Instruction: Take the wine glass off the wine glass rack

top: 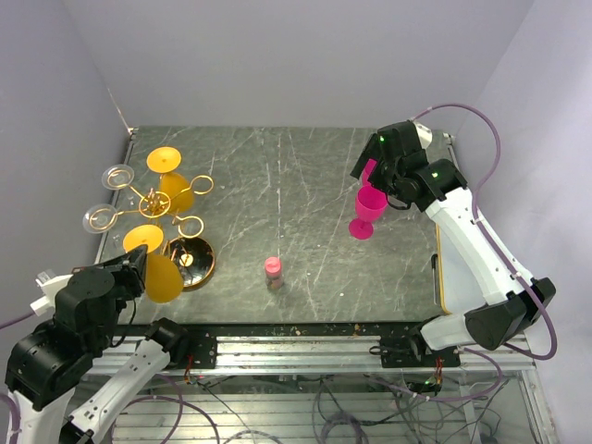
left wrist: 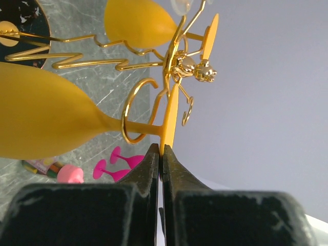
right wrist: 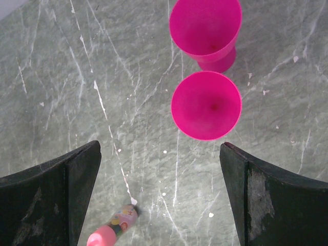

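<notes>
The gold wire wine glass rack stands at the table's left on a round shiny base. A yellow wine glass hangs upside down from its near arm. In the left wrist view its stem passes through a gold ring of the rack. My left gripper is shut on the thin edge of this glass's foot; in the top view the gripper sits just left of the bowl. My right gripper is open and empty, high above two upright pink glasses.
A second yellow glass and two clear glasses hang on the rack's other arms. A small pink-capped bottle stands at mid-table front. The pink glasses stand at the right. A yellow-edged board lies along the right edge.
</notes>
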### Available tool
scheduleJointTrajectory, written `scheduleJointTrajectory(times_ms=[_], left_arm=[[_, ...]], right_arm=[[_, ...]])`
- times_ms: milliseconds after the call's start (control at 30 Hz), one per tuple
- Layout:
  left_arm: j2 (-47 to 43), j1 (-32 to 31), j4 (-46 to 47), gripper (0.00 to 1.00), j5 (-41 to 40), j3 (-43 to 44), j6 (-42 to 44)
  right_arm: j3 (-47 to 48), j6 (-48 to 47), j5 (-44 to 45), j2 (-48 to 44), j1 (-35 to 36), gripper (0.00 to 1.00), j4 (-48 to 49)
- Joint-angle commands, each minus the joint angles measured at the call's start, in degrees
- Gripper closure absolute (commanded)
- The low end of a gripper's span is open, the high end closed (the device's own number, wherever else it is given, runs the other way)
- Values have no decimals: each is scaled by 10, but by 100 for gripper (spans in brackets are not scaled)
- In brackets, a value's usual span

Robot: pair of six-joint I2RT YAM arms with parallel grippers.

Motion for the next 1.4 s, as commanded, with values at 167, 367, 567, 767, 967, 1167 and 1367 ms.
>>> scheduleJointTrajectory(times_ms=[167, 367, 567, 767, 967, 1167, 1367], left_arm=[[55, -3, -21, 93, -79, 59, -42], [81, -3, -46, 93, -86, 70, -82], [91, -3, -48, 93, -102, 65, -110], [119, -3, -70, 93, -110, 70, -163], [151, -3, -89, 93, -123, 87, -195], [156, -3, -114, 93, -100, 71, -300], [158, -3, -115, 93, -104, 46, -384]], right_arm=[[0, 0, 16, -15, 1, 0, -5], [-2, 0, 15, -12, 0, 0, -4], [-1, 1, 15, -8, 0, 0, -5], [0, 1, 17, -5, 0, 0, -5], [2, 1, 18, -2, 0, 0, -6], [2, 0, 18, -2, 0, 0, -6], [2, -1, 17, -2, 0, 0, -6]])
